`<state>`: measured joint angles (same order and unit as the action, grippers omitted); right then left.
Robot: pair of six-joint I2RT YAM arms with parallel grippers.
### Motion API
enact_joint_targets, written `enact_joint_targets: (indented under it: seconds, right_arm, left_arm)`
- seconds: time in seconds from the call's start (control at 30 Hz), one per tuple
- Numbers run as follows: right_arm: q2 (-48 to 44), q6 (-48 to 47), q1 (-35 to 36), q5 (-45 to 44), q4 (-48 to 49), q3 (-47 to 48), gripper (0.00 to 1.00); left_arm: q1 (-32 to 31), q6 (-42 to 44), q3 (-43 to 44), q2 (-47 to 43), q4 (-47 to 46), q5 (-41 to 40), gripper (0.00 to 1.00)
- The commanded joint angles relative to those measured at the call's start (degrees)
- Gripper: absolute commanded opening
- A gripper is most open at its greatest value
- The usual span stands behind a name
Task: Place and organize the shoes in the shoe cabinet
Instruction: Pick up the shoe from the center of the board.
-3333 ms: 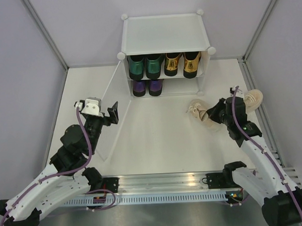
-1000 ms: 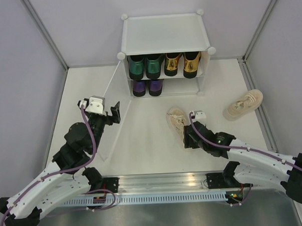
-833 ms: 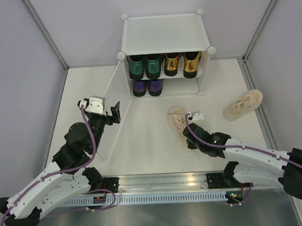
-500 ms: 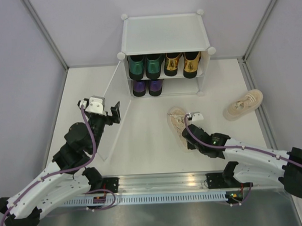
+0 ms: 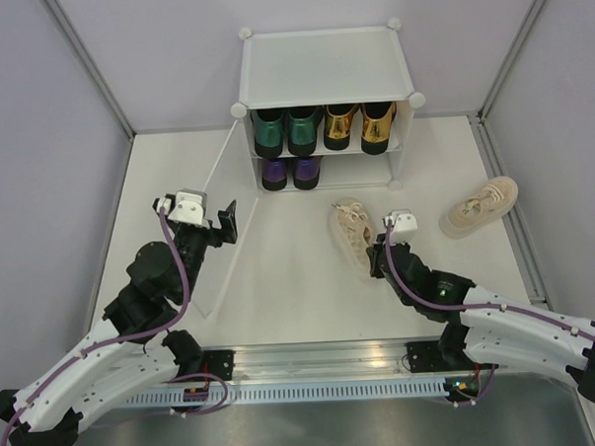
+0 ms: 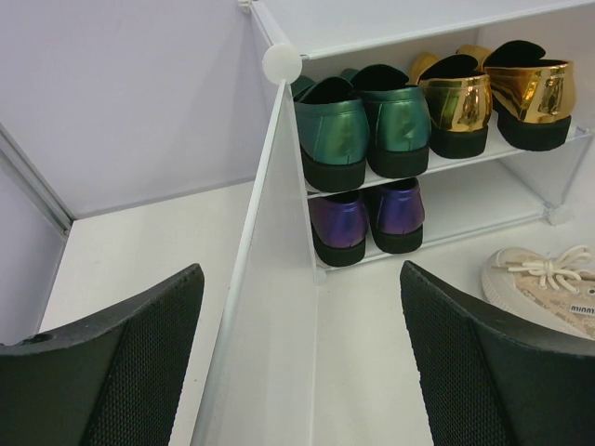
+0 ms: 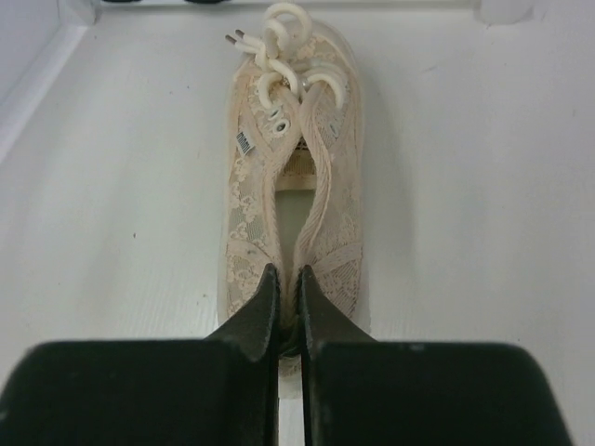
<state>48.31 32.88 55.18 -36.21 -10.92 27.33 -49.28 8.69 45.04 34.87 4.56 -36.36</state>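
Your left claw (image 6: 299,279) stands wide apart and holds nothing. Its two black fingers straddle the free edge of the frosted door panel (image 6: 274,353), which is swung out to the left of the shoe cabinet (image 5: 325,64). From the wrist view you cannot tell whether either finger touches the panel.

Your right claw (image 7: 287,279) is pinched together on the heel rim of the near sneaker (image 7: 293,186). A thin strip of the beige lace upper shows between the fingers. That sneaker lies flat on the white table (image 5: 279,253), toe and laces pointing away from the claw towards the cabinet.

Since a second ago your left arm has not moved. Your right claw was apart then and has now closed. The right arm has swung round to reach in from behind the heel, and the near sneaker has slid a little closer to the cabinet. Three seconds ago it lay further right.

In the cabinet, the green loafers (image 5: 286,132) sit upper left and the gold loafers (image 5: 360,126) upper right. The purple shoes (image 5: 290,172) are on the left of the lower tier. The cabinet's front right corner connector (image 5: 395,184) stands just beyond the toe, to its right. The second sneaker (image 5: 479,205) lies well apart, near the right wall.
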Motion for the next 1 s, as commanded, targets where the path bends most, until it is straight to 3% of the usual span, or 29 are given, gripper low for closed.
enact_joint_targets:
  seconds: [0.0, 0.2, 0.4, 0.53, 0.63, 0.97]
  right_arm:
    - [-1.47, -7.39, 0.11, -7.2, 13.11, 0.62, 0.01]
    - [-1.03, -9.77, 0.11, -4.75, 16.27, -0.52, 0.01]
    - [-4.11, -12.4, 0.11, -8.79, 23.14, -4.31, 0.01]
    - [-1.04, -11.88, -0.42, -4.41, 16.56, 1.47, 0.01]
    - [2.22, -6.18, -0.33, 2.26, 6.1, 5.53, 0.01]
    - [2.14, 1.83, -0.33, 9.83, -4.72, 4.05, 0.04]
  left_arm:
    - [-0.29, 1.68, 0.23, -0.16, -1.66, -0.38, 0.89]
    - [-0.29, 1.77, 0.32, -0.6, -1.75, -0.56, 0.89]
    - [-0.29, 1.68, 0.23, -0.24, -1.74, -0.21, 0.89]
    - [-0.29, 1.77, 0.23, -0.42, -1.75, -0.29, 0.89]
    - [-0.29, 1.94, 0.14, -0.51, -1.83, -0.64, 0.89]
    - [-0.29, 1.86, 0.23, -0.24, -1.83, -0.29, 0.89]
